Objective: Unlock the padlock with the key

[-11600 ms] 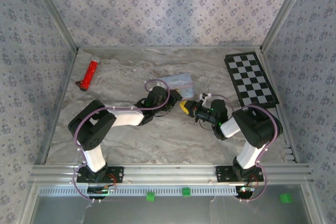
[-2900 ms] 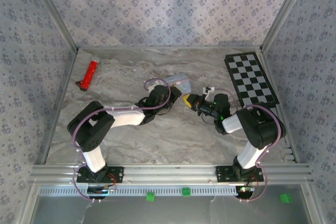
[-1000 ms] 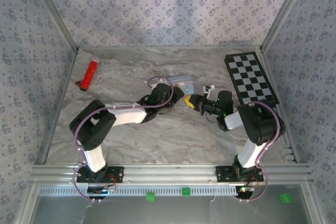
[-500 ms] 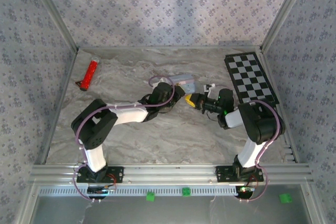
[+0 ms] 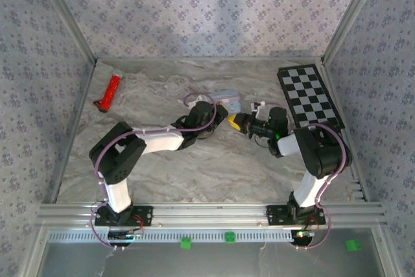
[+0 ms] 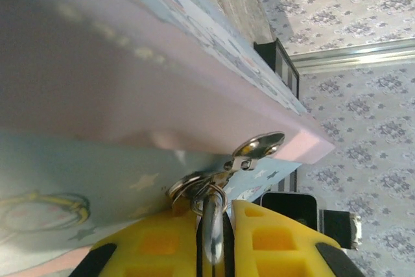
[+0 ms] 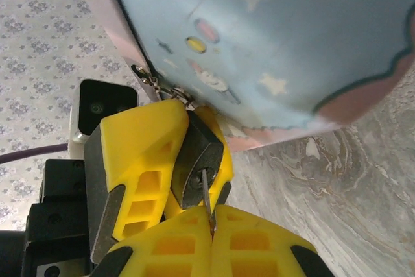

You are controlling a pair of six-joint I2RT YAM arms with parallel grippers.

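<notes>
So the padlock (image 7: 198, 157) is clamped in the left gripper (image 6: 213, 218), keyhole end turned toward the right gripper (image 7: 211, 218), other end by the tin (image 7: 292, 43). The key (image 7: 205, 192) is pinched tight in the right one, lined up lengthwise.

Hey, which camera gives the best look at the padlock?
The right wrist view: the padlock sits close up, a dark block between the left fingers, with the key meeting its face. In the left wrist view those fingers hide its body. In the top view it is too small to make out.
</notes>
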